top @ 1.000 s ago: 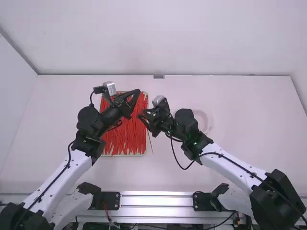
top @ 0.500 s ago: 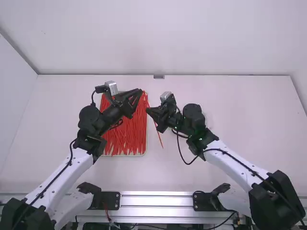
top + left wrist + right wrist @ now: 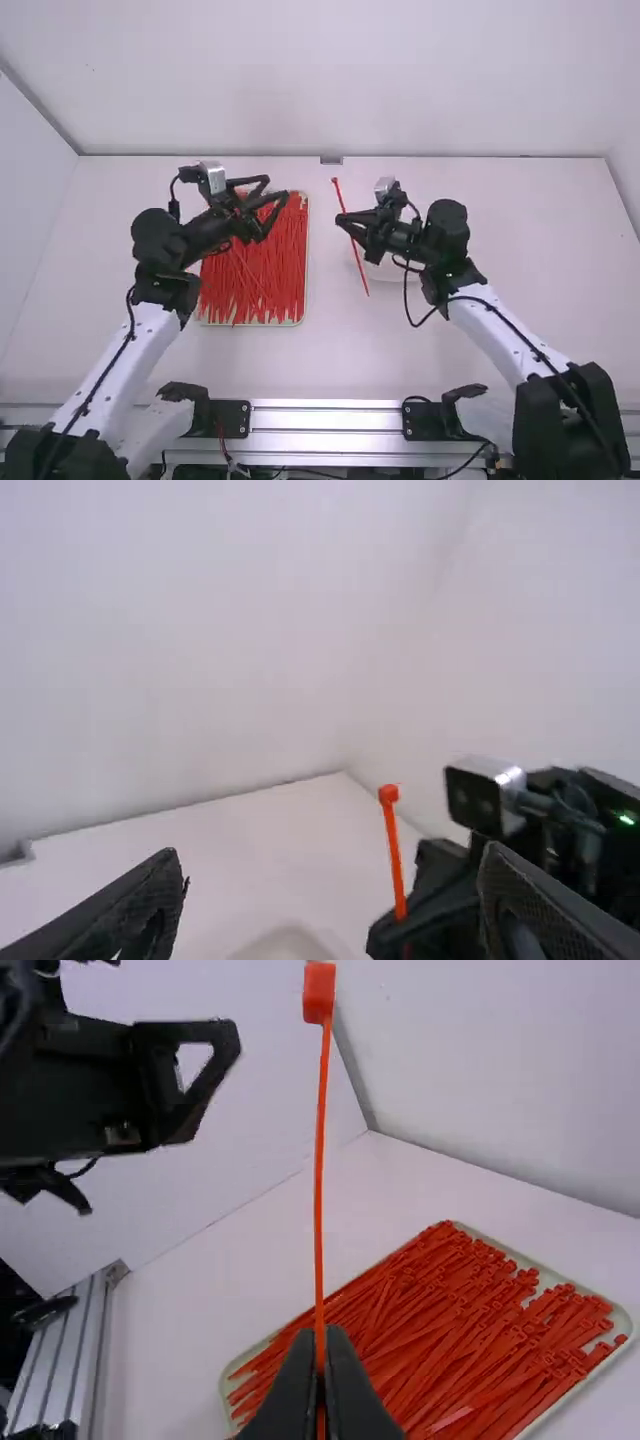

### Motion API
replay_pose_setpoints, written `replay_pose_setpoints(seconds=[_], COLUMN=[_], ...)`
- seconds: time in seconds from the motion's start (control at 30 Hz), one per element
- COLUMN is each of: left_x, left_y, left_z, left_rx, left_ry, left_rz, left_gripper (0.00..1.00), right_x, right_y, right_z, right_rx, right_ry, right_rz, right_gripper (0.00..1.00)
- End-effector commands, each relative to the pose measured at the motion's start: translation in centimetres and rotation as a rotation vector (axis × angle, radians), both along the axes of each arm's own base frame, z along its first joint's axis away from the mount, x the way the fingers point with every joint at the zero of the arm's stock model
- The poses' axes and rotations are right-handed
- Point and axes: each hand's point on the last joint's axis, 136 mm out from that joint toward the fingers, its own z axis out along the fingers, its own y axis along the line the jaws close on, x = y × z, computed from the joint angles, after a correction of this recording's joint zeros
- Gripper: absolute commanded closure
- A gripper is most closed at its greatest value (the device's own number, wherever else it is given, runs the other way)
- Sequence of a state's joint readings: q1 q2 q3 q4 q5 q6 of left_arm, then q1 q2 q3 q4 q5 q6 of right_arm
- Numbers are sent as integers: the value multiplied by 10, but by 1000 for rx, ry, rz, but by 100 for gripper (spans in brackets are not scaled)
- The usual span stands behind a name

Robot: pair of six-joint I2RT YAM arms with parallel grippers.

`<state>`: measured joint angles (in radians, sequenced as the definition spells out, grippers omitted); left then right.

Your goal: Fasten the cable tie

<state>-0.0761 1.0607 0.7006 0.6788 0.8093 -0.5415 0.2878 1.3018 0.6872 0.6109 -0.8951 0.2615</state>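
My right gripper (image 3: 352, 228) is shut on one red cable tie (image 3: 349, 235), pinching it near its middle, right of the tray. In the right wrist view the tie (image 3: 320, 1150) stands up from the closed fingers (image 3: 300, 1380), its square head (image 3: 319, 992) at the free end. My left gripper (image 3: 272, 214) hangs open over the tray's far edge, holding nothing. Its view faces the tie (image 3: 393, 852) and the right gripper (image 3: 425, 928) past its own wide-apart fingers (image 3: 130, 912). A gap separates the two grippers.
A flat tray (image 3: 301, 312) heaped with many loose red cable ties (image 3: 255, 270) lies left of the table's middle, under the left arm. A pale round shape (image 3: 378, 268) sits on the table below the right gripper. Bare white table spreads to the right.
The right gripper has taken the single tie from the left gripper and carried it right and farther back. The left arm has swung left; its gripper has opened.
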Motion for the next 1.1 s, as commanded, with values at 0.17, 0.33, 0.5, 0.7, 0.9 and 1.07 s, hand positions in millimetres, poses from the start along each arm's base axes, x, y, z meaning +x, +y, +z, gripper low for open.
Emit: replay_pose_setpoints(seconds=[0.17, 0.33, 0.5, 0.7, 0.9, 1.07], left_x=[-47, -41, -34, -36, -36, -27], left_y=[-32, -37, -45, -63, -78, -77], left_z=[35, 47, 54, 57, 64, 69], left_rx=[153, 176, 182, 183, 152, 123], left_ry=[-202, -208, -221, -286, -313, -293], left_rz=[-407, -526, -572, -621, -608, -556], left_gripper=[19, 23, 23, 22, 22, 22], right_x=[-9, -11, -18, -17, -16, -24], right_y=[-11, -11, -7, -4, -3, 6], right_z=[37, 53, 69, 87, 97, 105], right_rx=[83, 123, 151, 214, 249, 272], right_ry=[-61, -97, -174, -198, -216, -254], right_rz=[113, 118, 135, 97, 70, 83], right_gripper=[100, 100, 100, 100, 100, 100])
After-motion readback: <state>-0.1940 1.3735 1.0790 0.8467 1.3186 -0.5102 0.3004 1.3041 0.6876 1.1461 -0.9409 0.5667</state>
